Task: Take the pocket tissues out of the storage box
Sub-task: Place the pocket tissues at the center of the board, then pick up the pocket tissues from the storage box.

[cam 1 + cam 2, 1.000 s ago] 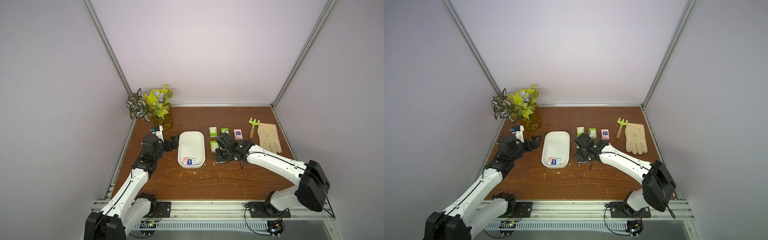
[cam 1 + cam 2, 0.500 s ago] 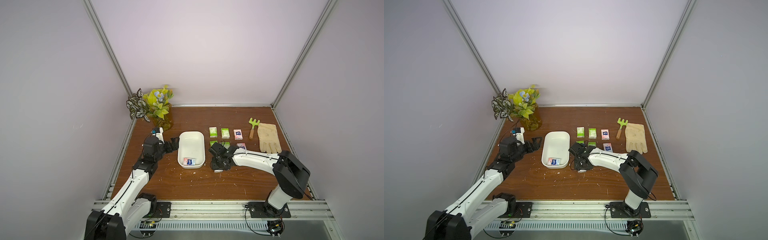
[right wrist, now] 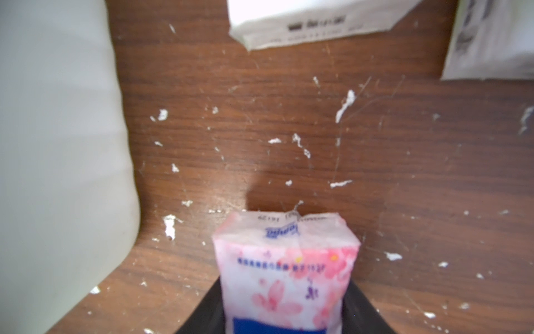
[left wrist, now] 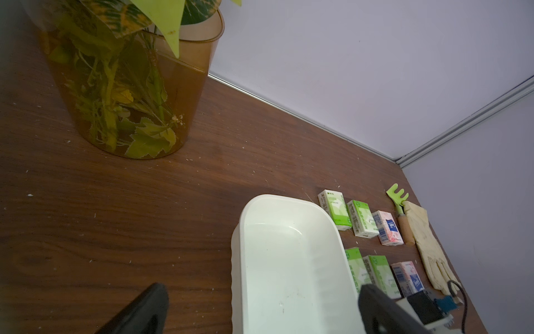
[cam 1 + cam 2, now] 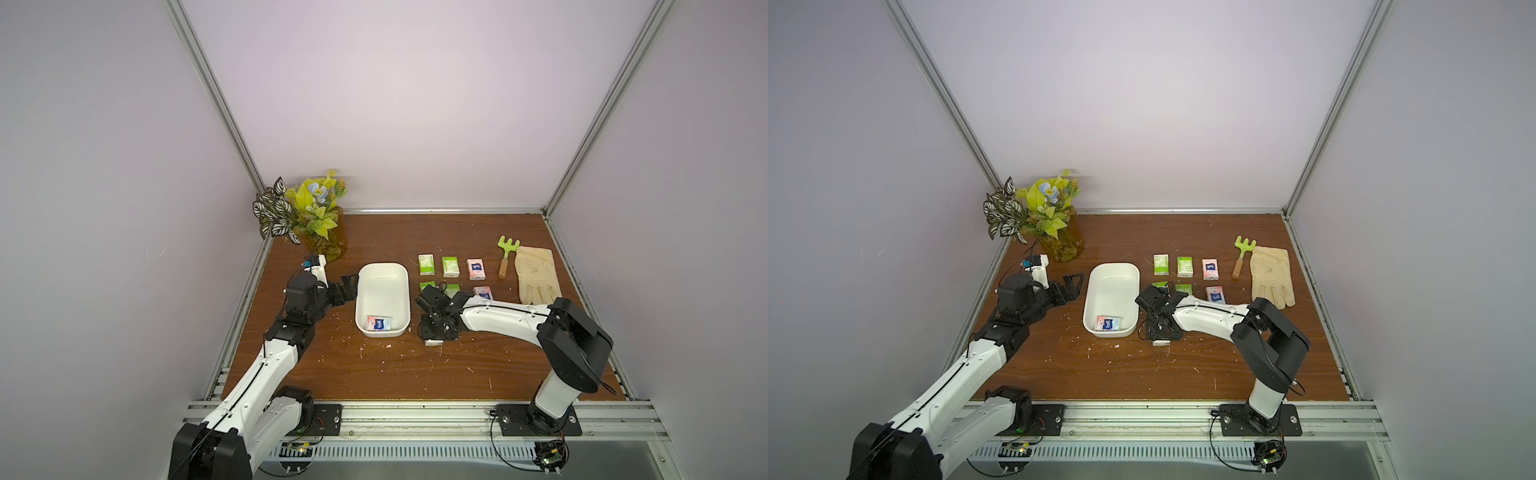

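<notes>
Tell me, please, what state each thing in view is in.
Box: upright, holding one packet.
Left tool: open, beside the box.
Right tool: pink packet between its jaws, end-on near the table; grip unclear.
Six packets: flat on the table, two rows.
Vase: upright.
Rake, glove: lying flat.

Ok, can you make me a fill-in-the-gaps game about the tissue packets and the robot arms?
1. Inside the storage box lies just ___ packet.
2. The jaws of the left gripper beside the box are wide ___.
3. Between the jaws of the right gripper sits a ___ flowery packet.
4. The glove lies next to a little rake whose head is ___.

Missing words: one; open; pink; green
</notes>
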